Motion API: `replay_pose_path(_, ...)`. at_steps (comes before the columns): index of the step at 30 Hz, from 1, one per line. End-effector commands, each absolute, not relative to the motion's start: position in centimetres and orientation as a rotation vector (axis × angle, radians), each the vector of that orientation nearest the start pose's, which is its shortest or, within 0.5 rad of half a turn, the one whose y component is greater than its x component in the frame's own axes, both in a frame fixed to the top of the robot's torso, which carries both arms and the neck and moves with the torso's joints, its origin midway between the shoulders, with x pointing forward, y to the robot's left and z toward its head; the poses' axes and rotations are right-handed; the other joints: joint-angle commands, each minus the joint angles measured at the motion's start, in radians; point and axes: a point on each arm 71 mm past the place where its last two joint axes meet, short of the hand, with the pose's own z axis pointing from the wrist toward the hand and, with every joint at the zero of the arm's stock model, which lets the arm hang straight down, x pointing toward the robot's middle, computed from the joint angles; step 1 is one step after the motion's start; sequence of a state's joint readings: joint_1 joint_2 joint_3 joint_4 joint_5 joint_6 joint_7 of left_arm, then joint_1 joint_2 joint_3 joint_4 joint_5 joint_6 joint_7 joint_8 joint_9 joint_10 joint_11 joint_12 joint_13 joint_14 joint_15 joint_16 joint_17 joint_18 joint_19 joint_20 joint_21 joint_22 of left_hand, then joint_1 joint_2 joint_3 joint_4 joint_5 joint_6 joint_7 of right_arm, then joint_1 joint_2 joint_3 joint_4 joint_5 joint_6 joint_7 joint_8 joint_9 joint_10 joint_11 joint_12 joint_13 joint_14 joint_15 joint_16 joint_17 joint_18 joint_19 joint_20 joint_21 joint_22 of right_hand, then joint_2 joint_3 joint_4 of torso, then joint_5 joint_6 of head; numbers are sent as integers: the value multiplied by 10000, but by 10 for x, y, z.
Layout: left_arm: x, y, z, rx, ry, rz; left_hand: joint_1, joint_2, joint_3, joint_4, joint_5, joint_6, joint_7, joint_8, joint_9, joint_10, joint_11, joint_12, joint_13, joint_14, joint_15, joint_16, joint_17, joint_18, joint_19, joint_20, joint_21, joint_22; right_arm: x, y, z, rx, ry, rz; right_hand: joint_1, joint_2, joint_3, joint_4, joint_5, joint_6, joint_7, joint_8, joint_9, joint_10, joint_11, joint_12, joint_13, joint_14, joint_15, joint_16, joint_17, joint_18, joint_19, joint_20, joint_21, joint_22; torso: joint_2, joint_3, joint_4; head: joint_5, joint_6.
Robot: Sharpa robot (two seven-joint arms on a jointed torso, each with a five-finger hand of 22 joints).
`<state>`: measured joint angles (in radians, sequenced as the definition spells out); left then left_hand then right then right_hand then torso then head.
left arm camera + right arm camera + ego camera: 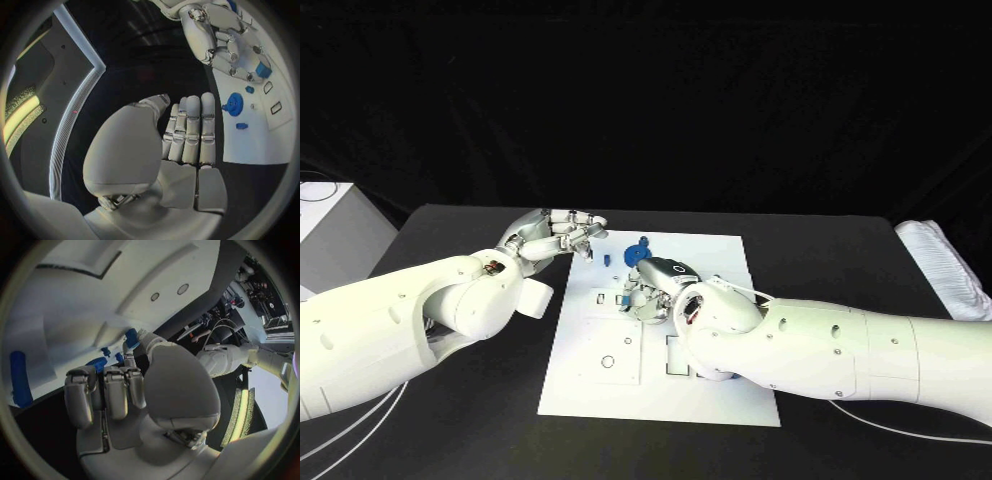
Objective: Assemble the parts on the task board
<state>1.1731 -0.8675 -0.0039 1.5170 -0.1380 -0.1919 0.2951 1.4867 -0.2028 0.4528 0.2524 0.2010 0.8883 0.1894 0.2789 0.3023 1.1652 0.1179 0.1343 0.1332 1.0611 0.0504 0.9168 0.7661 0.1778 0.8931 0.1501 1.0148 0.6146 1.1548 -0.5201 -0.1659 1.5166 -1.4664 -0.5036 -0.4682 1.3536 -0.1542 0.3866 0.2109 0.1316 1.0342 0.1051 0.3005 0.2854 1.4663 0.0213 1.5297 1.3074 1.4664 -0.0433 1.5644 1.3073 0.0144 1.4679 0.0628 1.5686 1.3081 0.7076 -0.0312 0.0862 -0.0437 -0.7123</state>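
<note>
The white task board [711, 400] lies in the middle of the black table. My right hand [655, 284] hovers low over its far half and pinches a small blue part [263, 69] at its fingertips [132, 342]. A blue gear [639, 250] lies on the board just beyond that hand, with two small blue parts [249, 89] [242, 126] beside it. A long blue part [19, 380] lies farther off on the board. My left hand [560, 235] hangs at the board's far left corner; its fingers [190, 132] are straight, side by side, and hold nothing.
The near half of the board [250, 145] carries rectangular and round recesses [610, 360]. A white box [336, 240] stands at the table's left edge. A pale padded object [942, 265] lies at the right edge.
</note>
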Motion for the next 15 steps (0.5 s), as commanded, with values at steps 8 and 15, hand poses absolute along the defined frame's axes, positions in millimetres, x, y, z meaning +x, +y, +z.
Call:
replay_pose_path(8,487,213,-182,-10001,15747,-15645,-94,-22,69,0,-38,-57,-18,2,11,-56,3,61,12,-71,4,61,-10,59,-98,-3,56,12,445,-62,-238,-630,17243,6378,-22,-16,15,-39,52,3,-80,156,369,651,-13,-64,2216,1044,-36,64,2635,-144,1029,-38,22,2627,0,5,-9,10,-36)
replay_pose_path(15,487,212,-182,-10000,15761,-15653,-108,-26,72,2,-39,-61,-20,9,26,-63,1,74,24,-71,2,75,-18,60,-111,1,74,19,445,-60,-239,-698,17264,6433,-120,-205,11,-88,8,-223,9,127,344,632,60,-86,2201,1044,20,64,2635,-144,1029,3,22,2627,1,8,-4,15,-65)
